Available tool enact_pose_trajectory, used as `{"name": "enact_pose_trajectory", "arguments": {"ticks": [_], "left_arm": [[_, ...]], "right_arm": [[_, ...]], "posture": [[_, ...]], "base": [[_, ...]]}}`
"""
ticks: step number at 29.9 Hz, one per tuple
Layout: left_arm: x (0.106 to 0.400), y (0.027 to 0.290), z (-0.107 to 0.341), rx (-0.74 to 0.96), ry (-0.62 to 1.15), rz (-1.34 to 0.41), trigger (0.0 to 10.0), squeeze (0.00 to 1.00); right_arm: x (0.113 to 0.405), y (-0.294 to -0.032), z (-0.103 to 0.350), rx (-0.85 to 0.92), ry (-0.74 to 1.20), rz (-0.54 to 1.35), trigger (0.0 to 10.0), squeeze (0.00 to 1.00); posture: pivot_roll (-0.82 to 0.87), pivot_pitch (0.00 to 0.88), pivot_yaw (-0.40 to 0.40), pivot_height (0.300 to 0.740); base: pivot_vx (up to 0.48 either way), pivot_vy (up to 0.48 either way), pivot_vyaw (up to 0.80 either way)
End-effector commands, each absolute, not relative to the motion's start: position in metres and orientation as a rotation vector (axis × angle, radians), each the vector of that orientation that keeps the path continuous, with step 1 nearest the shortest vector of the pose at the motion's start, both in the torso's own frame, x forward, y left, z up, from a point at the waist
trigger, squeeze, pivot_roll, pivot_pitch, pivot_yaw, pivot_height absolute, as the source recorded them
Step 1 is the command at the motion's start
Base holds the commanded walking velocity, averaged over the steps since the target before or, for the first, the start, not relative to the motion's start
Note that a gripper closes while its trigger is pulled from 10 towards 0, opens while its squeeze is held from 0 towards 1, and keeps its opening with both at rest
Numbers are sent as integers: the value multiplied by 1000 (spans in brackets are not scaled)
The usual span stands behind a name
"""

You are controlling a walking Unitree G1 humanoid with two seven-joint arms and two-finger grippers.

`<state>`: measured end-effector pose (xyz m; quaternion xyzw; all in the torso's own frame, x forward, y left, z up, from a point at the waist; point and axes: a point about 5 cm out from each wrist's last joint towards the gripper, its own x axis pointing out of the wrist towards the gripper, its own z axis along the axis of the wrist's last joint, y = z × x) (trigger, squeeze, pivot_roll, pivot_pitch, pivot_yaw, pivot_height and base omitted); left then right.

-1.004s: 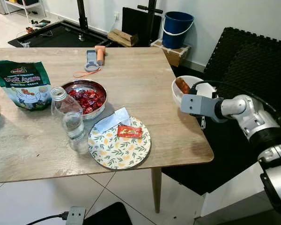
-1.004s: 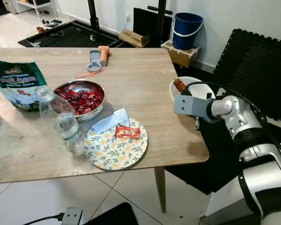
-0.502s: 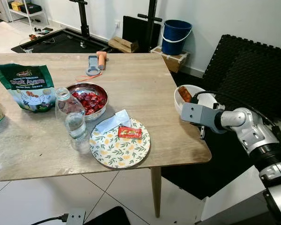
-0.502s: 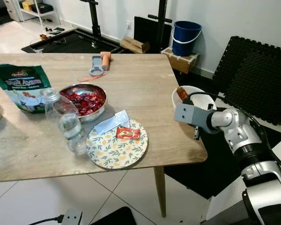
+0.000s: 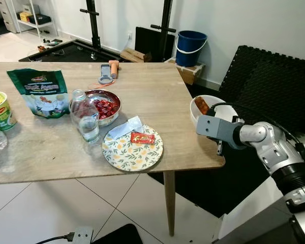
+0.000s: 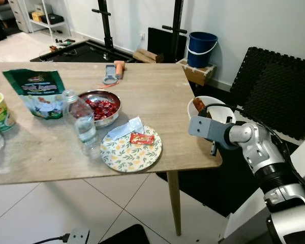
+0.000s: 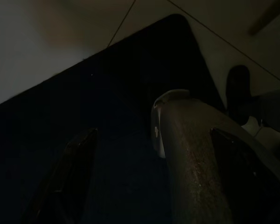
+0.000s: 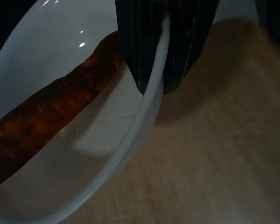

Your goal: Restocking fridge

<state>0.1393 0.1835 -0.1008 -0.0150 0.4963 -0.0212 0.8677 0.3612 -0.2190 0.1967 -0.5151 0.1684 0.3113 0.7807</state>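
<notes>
A white bowl (image 5: 211, 99) with an orange-brown carrot piece (image 5: 202, 105) in it is held at the table's right edge. My right gripper (image 8: 154, 86) is shut on the bowl's rim (image 8: 151, 100), one black finger inside and one outside. In the right wrist view the carrot piece (image 8: 42, 126) lies across the bowl's floor, with wood grain beneath. My right arm (image 5: 259, 140) reaches in from the right. The left gripper (image 7: 154, 158) hangs idle over a dark floor mat, fingers apart.
The wooden table (image 5: 157, 91) carries a patterned plate (image 5: 124, 155) with a red packet (image 5: 142, 138), a water bottle (image 5: 86, 122), a metal bowl of red sweets (image 5: 104, 105), a green snack bag (image 5: 39, 93) and a cup (image 5: 1, 110). Black foam mats (image 5: 264, 76) and a blue bucket (image 5: 190, 41) stand behind.
The camera has drawn back and risen, so more of the table's left end shows. The right gripper still holds the bowl by its rim, now beside the table's right edge.
</notes>
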Motion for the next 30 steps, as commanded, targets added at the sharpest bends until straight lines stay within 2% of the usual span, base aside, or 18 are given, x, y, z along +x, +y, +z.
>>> {"name": "enact_pose_trajectory", "arguments": {"ticks": [1, 17, 30], "left_arm": [[114, 175, -111, -49, 1139, -59, 10000, 0], [113, 176, -111, -31, 1142, -73, 10000, 0], [114, 176, -110, -29, 1140, -73, 10000, 0]], "right_arm": [[360, -223, 202, -1104, 350, 648, 10000, 0], [357, -221, 201, -1104, 356, 659, 10000, 0], [355, -218, 198, -1106, 364, 689, 10000, 0]], "posture": [[-78, 78, -73, 740], [-82, 72, -72, 740], [-82, 76, -71, 740]], "base": [[0, 0, 0], [0, 0, 0], [0, 376, 0]]}}
